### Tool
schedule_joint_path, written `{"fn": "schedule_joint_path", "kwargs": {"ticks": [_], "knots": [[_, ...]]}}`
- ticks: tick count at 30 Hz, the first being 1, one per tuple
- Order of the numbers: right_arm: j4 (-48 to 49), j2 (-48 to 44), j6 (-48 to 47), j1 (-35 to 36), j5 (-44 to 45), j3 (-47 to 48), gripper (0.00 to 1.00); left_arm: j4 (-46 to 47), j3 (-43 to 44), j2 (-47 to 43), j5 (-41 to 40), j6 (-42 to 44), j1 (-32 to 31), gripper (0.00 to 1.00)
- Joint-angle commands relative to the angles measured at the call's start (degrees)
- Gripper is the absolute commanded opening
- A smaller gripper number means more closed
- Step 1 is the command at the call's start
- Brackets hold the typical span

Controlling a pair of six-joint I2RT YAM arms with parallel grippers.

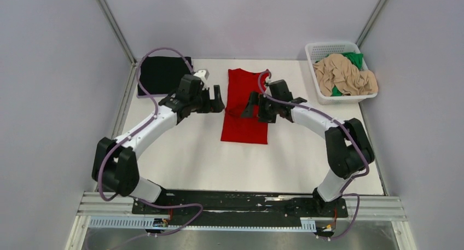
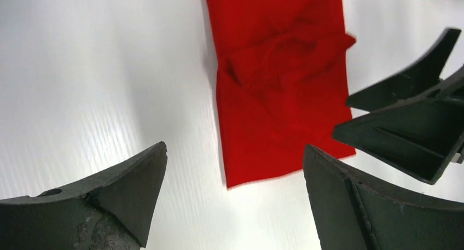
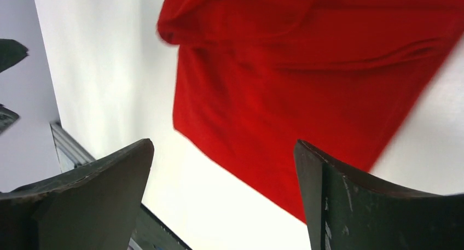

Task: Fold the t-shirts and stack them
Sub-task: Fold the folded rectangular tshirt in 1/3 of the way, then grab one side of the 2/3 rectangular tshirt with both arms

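The red t-shirt (image 1: 244,105) lies mid-table, folded into a long narrow strip with bunched folds in its middle. It also shows in the left wrist view (image 2: 279,80) and the right wrist view (image 3: 306,80). My left gripper (image 1: 217,99) hovers open and empty at the strip's left edge (image 2: 234,151). My right gripper (image 1: 250,105) hovers open and empty over the strip's right side (image 3: 223,146). The black t-shirt (image 1: 163,75) lies folded flat at the back left. The beige t-shirt (image 1: 344,75) and the green t-shirt (image 1: 354,58) lie crumpled in the basket.
The white lattice basket (image 1: 320,50) stands at the back right corner. Grey walls close in the table on the left, back and right. The right gripper's fingers (image 2: 405,124) show in the left wrist view, close beside my left gripper.
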Motion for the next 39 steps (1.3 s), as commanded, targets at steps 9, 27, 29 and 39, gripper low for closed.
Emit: {"fn": "schedule_joint_path", "kwargs": {"ticks": [9,27,29,39], "knots": [[7.3,12.9,-3.5,7.7,5.3,10.3,1.0,-1.8,-25.0,-20.3,-2.7,-8.9,-0.2,1.0],[11.1,27.0,-3.0,1.6,17.6,34.3,1.0,0.1,-26.5,-19.1,0.7,-10.5,-0.2,1.0],[10.1,23.0,-3.8,0.9,16.4,30.7,1.0,1.4,-25.8,-17.0,1.2,-10.5,-0.2,1.0],[3.0,-7.5,0.0,0.5,14.5,-5.9,0.99,10.2,-20.7,-0.5,8.0,-11.6,-0.2,0.91]]}}
